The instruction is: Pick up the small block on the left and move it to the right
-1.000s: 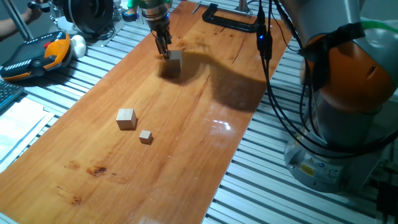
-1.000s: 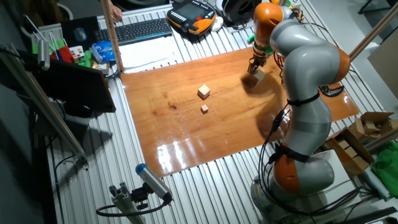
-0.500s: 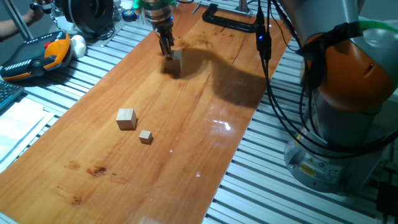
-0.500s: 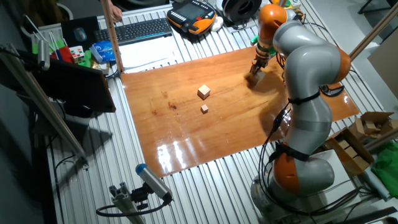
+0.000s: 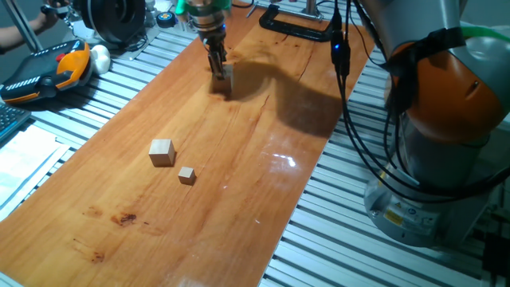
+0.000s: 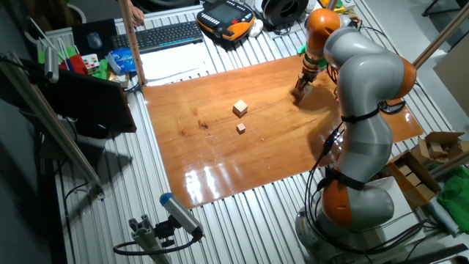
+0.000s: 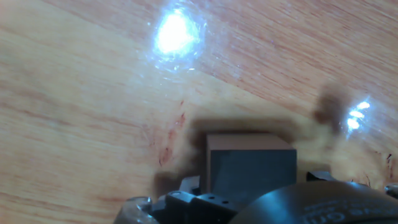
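The small block (image 5: pixel 226 77), a plain light-wood cube, sits at the far end of the wooden board (image 5: pixel 239 159). My gripper (image 5: pixel 218 73) comes straight down on it and is open over it, low over the board. In the other fixed view the gripper (image 6: pixel 301 88) and the block (image 6: pixel 299 94) are at the board's far right side. In the hand view the block (image 7: pixel 252 167) fills the lower middle between the fingers, with a dark shadow around it on the wood.
A slightly smaller wood cube (image 5: pixel 162 151) and a tiny wood cube (image 5: pixel 186 174) lie mid-board. A black clamp (image 5: pixel 291 24) holds the board's far edge. A teach pendant (image 5: pixel 48 70) and a keyboard (image 6: pixel 165 34) lie off the board. The robot base (image 5: pixel 446 159) and cables stand at the right.
The gripper has shifted a little to the right along the far end of the board. The two other cubes have not moved.
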`<act>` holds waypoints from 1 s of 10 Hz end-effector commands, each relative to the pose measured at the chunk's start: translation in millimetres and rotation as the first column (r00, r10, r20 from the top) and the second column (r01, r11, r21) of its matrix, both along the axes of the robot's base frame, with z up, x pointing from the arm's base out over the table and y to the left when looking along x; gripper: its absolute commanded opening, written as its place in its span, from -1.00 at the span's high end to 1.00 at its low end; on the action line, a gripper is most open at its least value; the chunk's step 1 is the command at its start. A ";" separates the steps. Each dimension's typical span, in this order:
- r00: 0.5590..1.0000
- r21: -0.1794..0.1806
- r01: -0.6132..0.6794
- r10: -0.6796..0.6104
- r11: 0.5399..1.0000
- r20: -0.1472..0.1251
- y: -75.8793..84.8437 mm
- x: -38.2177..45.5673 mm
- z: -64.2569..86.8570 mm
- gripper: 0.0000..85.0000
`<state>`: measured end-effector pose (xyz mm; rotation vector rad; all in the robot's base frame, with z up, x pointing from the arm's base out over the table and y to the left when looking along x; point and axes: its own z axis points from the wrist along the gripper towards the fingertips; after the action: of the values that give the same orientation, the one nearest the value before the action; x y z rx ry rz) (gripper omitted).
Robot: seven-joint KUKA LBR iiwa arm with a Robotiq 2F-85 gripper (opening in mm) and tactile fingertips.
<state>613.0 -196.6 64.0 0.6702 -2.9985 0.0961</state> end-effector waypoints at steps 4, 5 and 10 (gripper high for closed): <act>1.000 0.007 -0.008 0.008 1.000 0.020 1.2 -2.4 -5.9 -0.35; 1.000 0.007 -0.008 0.008 1.000 0.025 4.4 -2.1 -5.5 -0.22; 0.996 0.036 0.095 -0.095 0.995 -0.005 66.9 -3.6 47.5 0.98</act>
<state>608.5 -148.2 103.2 0.5602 -3.0244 0.0380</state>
